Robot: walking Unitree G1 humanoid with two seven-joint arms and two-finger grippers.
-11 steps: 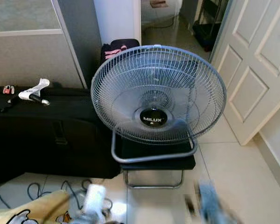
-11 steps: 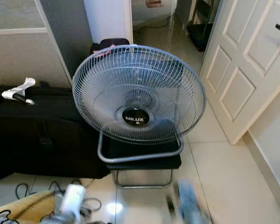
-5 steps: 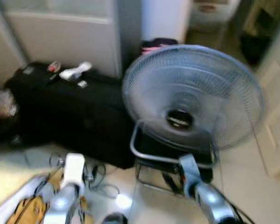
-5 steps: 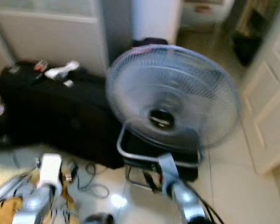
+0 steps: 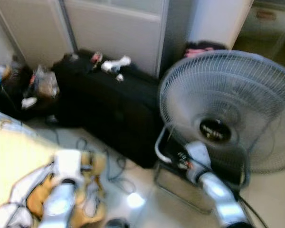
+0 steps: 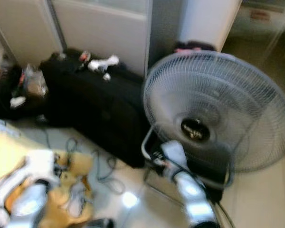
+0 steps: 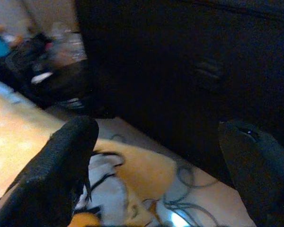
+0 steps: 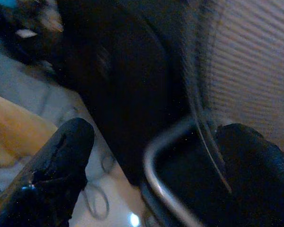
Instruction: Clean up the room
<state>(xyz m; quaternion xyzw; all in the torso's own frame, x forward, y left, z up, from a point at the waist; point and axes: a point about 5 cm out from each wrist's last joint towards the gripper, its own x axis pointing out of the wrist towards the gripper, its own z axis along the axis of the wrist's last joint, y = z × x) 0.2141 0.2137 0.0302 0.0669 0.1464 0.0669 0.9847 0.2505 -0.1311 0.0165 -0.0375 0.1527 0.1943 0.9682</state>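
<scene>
views blurred. both grippers [image 7: 156, 156] [image 8: 151, 165] wide open, empty. clutter: white item [image 5: 115, 63] on black case [image 5: 109, 102] at 11 o'clock, yellow cloth [image 5: 14, 161] + cables at 9; left arm nearer. fan [image 5: 228, 111] at 1

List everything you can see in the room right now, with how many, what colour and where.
Fan: one, grey-blue, on a metal stand on the tiled floor, robot's right.
Suitcase: one, black, against the wall, left of the fan.
Small items: a few, white and red, on top of the suitcase.
Cables: several, dark, on the floor before the suitcase.
Blanket: one, yellow, lower left.
Bags: a dark heap, far left.
Left gripper: open, above the blanket.
Right gripper: open, near the fan's stand.
</scene>
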